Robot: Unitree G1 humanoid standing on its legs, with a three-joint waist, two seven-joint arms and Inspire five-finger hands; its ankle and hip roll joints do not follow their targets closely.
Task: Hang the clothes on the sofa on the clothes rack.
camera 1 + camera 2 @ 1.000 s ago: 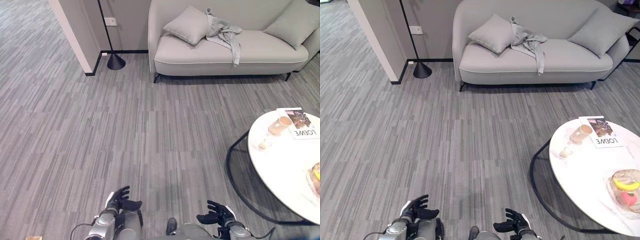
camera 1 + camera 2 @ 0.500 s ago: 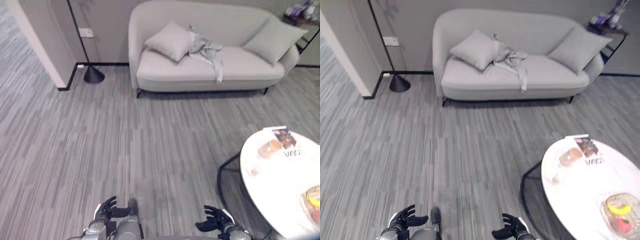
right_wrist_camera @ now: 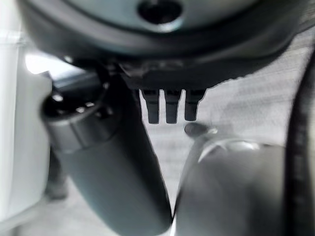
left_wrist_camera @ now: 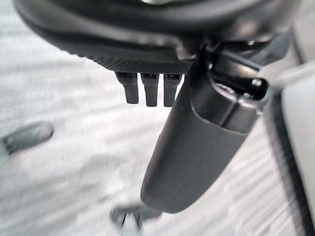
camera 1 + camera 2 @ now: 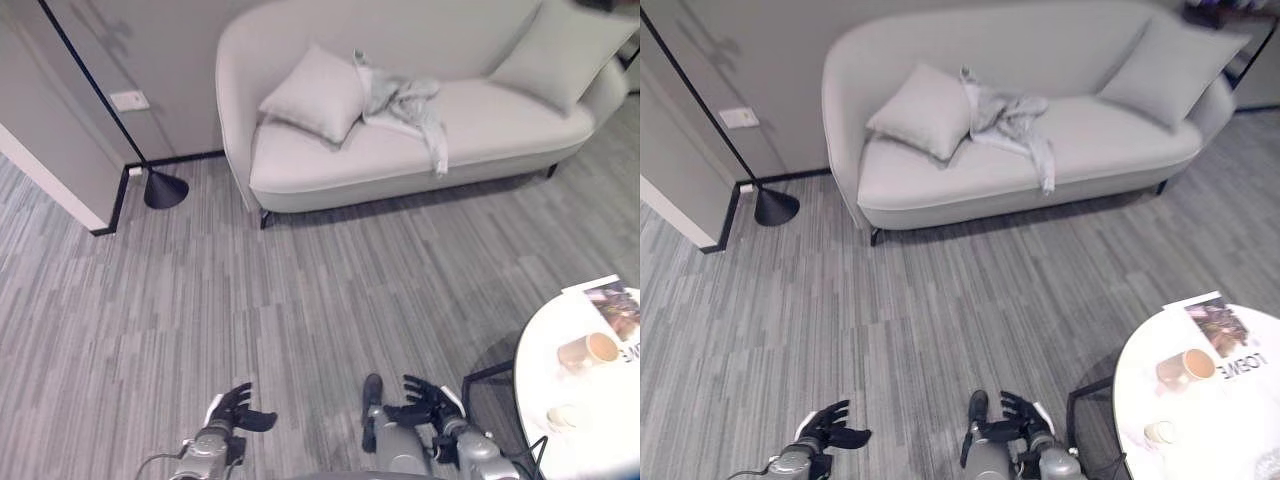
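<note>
— Hands first: how wide are they, and is anything in them?

— Both hang low over the grey striped floor (image 5: 200, 300), empty. The left hand (image 5: 233, 410) has its fingers spread and relaxed, thumb standing out to the side; its wrist view shows straight fingertips (image 4: 146, 93) with bare floor past them. The right hand (image 5: 432, 402) is the same — fingers fanned loosely, curled round nothing, touching nothing.

— And the clothes?

— Well ahead of both hands, on the pale sofa (image 5: 300, 170). A light grey garment (image 5: 405, 105) lies crumpled against the backrest and across the seat, one sleeve trailing over the front edge of the cushion. It sits just beside a square cushion (image 5: 315, 95) on the left-hand side, with a second cushion (image 5: 565, 50) further off toward the right end.

— Anything nearer the hands?

— Close by the right hand, out to its right, the rim of a round white table (image 5: 530, 400) carrying a cup (image 5: 585, 350) and a magazine (image 5: 615, 305). Far ahead of the left hand, a black floor-lamp base (image 5: 165, 188) stands by the wall.
</note>
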